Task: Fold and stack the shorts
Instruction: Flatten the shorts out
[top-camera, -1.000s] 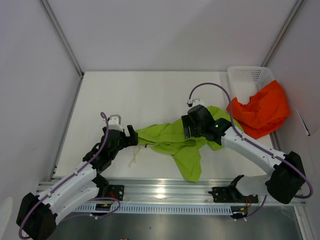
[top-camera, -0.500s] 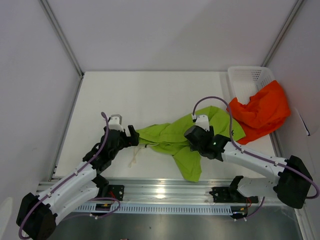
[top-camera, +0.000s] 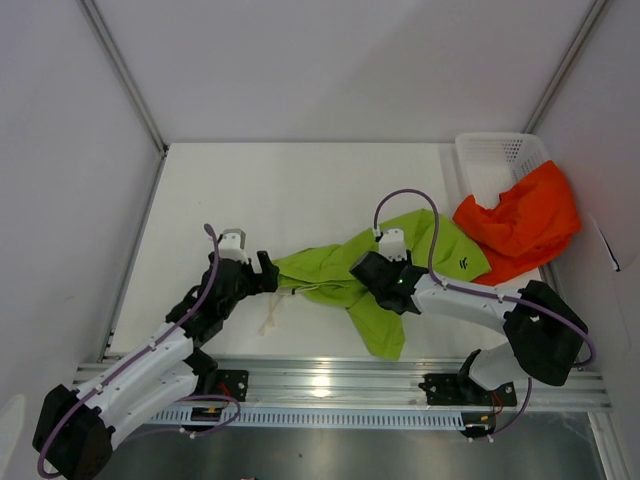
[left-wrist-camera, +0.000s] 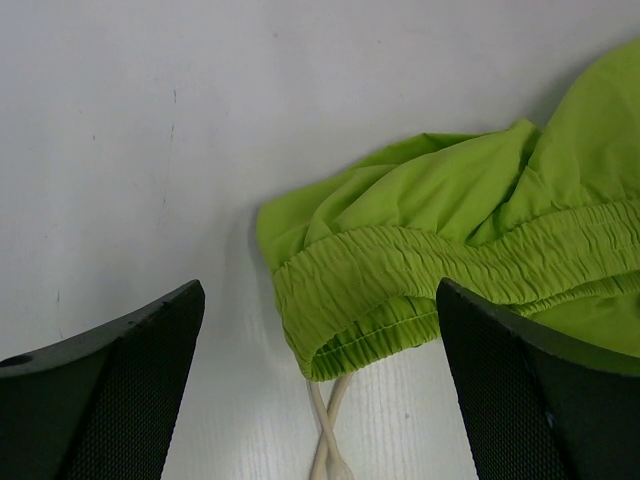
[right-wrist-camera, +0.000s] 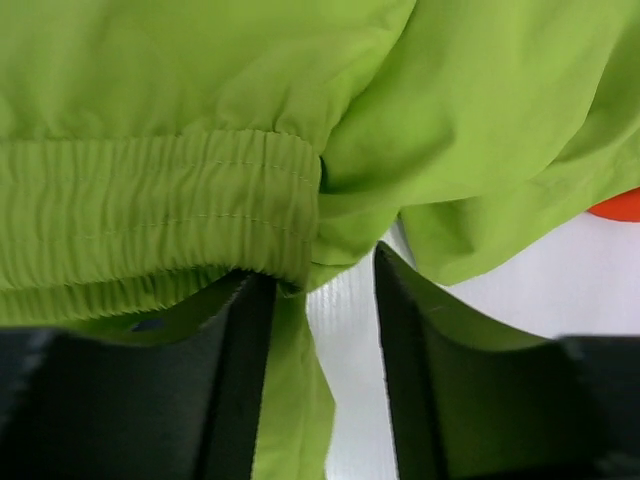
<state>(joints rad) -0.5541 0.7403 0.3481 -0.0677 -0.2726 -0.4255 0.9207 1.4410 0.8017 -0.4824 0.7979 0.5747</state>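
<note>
Shorts of lime-green soft cloth (top-camera: 320, 272) are lying crumpled on the white worktop (top-camera: 300, 190), toward its near edge, between the two hands. A white drawstring cord (left-wrist-camera: 325, 440) is trailing from the elastic waistband at the left end.

The left hand (top-camera: 268, 273) is being held wide open just beside that waistband end, and nothing is being gripped by it. The right hand (right-wrist-camera: 320, 275) is being set against the other end of the waistband. Its fingers are standing narrowly apart with a fold of green cloth hanging between them, and no firm pinch is being shown.

Farther back on the right, shorts of bright orange-red soft cloth (top-camera: 520, 222) are being left in a heap, draped over the near rim of a white plastic mesh basket (top-camera: 500, 150) and spilling onto the worktop.

The task is being judged as barely begun: neither pair is folded and nothing is stacked. The green pair is yet to be spread flat and folded, and the orange-red pair is yet to be fetched, folded and stacked with it.

Two pairs of shorts are being counted, one green and one orange-red, along with one basket, one cord and two hands.
</note>
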